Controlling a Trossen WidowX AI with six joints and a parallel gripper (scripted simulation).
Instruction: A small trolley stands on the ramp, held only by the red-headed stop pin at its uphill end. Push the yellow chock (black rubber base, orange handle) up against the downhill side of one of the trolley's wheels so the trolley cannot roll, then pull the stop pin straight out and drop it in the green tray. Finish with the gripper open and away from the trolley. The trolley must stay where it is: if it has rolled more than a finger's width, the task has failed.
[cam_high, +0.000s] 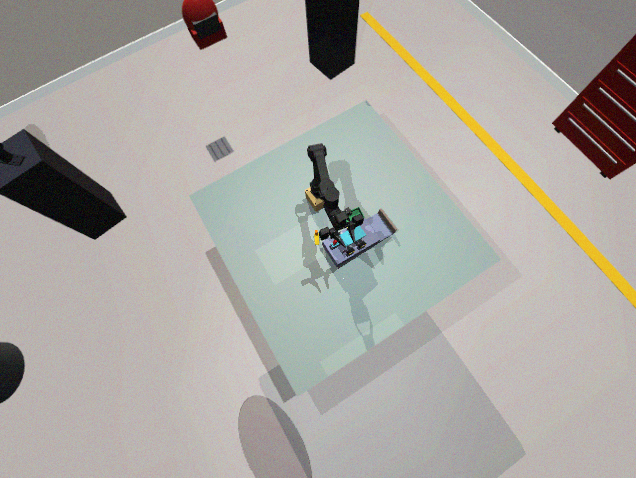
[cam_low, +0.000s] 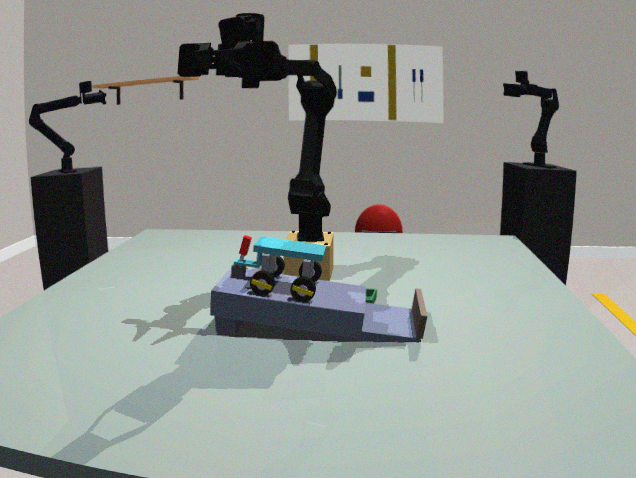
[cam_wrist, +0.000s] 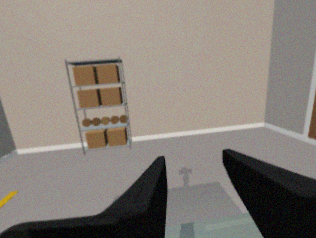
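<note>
The trolley (cam_high: 361, 235) (cam_low: 290, 248) with its cyan deck stands on the ramp (cam_high: 378, 229) (cam_low: 287, 309). The red-headed stop pin (cam_high: 334, 241) (cam_low: 245, 245) stands upright, slightly tilted, at the trolley's uphill end. The yellow chock (cam_high: 316, 238) is on the table beside the ramp's uphill end; it does not show in the exterior view. The green tray (cam_high: 356, 210) (cam_low: 371, 296) lies behind the ramp, partly hidden by the arm or ramp. My gripper (cam_wrist: 193, 159) is partly open and empty. It hangs high above the ramp, well clear of trolley, pin and chock.
A brown end board (cam_high: 388, 221) (cam_low: 420, 313) stands at the ramp's downhill end. The arm's wooden base block (cam_high: 313, 199) (cam_low: 328, 259) is behind the ramp. The wrist view faces a far wall with a shelf rack (cam_wrist: 102, 84) and the floor.
</note>
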